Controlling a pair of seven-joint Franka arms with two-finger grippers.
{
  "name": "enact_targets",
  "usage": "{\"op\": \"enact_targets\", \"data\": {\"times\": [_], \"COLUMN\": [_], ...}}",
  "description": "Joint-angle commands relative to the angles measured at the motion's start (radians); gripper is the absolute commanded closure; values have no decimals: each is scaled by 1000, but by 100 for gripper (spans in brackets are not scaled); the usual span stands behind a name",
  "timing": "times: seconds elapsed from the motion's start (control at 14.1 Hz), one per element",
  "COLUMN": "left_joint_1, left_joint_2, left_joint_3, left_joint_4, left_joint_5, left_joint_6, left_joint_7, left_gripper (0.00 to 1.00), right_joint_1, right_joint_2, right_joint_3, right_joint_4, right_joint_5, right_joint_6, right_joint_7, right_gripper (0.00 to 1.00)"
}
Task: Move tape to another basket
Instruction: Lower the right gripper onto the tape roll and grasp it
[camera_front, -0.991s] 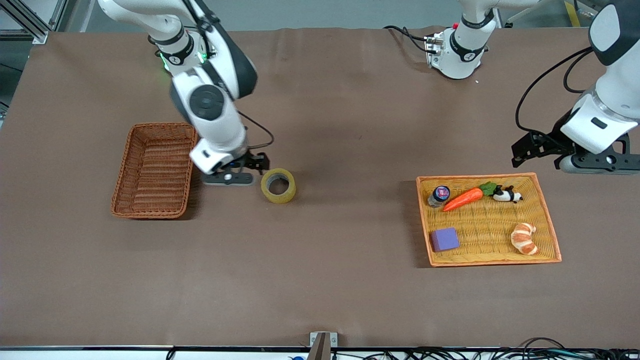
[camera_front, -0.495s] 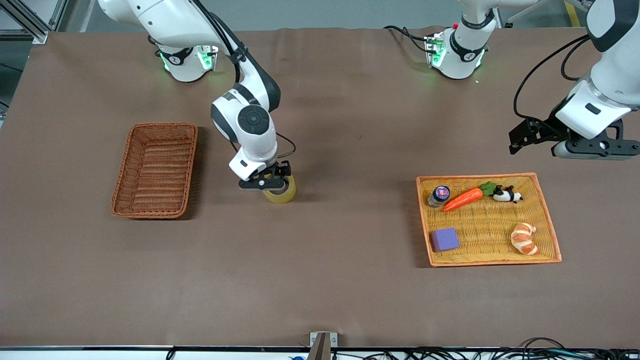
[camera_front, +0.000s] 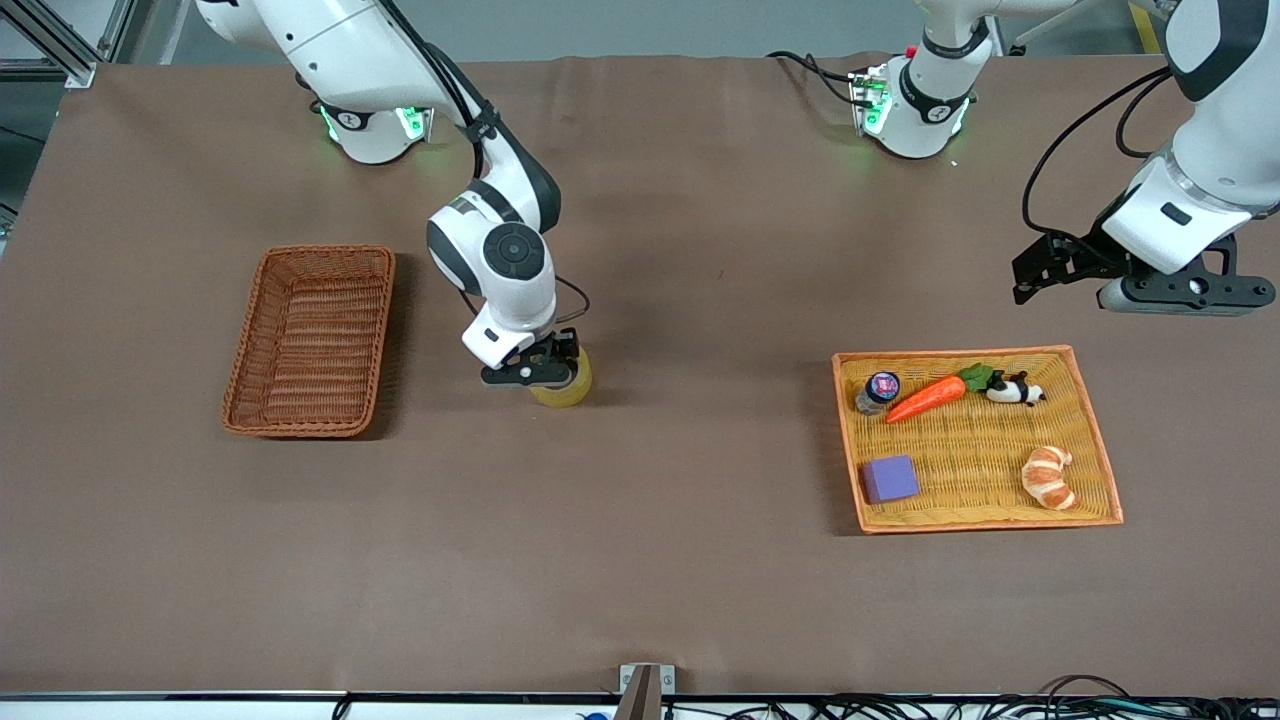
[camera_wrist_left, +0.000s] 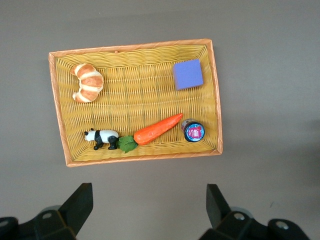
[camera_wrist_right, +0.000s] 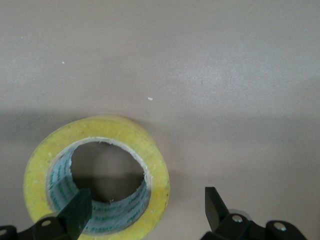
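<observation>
The tape, a yellowish ring, lies flat on the brown table between the two baskets, nearer the right arm's end. My right gripper is down on it and open. In the right wrist view the tape sits between the fingers of my right gripper: one fingertip is inside the ring's hole and the other is outside its wall. The reddish-brown basket stands empty toward the right arm's end. My left gripper is open and empty, up over the bare table beside the yellow tray, and waits there.
The yellow woven tray with an orange rim lies toward the left arm's end, also in the left wrist view. It holds a carrot, a panda, a croissant, a purple block and a small jar.
My right gripper moved from beside the reddish-brown basket over to the tape and came down around its wall. My left gripper drifted slightly away from the tray.
</observation>
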Motion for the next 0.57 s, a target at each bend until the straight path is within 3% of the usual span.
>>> {"op": "enact_targets", "data": {"times": [0.0,0.14,0.5], "left_joint_1": [12,20,17], "left_joint_2": [-15,1,36], "left_joint_3": [-14,-24,-24], "left_joint_4": [-7,17,62], "left_joint_5": [26,26,25], "left_joint_6": [-5,-5,-59], "left_joint_7": [-19,-21,-24], "left_gripper": [0,0,0], "right_joint_1": [-13,-11,-25], "right_joint_2": [23,34,43], "right_joint_3": [9,9,9], "right_joint_4": [-17,-17,-17], "right_joint_5": [-31,-31,-31], "right_joint_6": [56,71,80], "right_joint_7": [23,29,33], "right_gripper": [0,4,46]}}
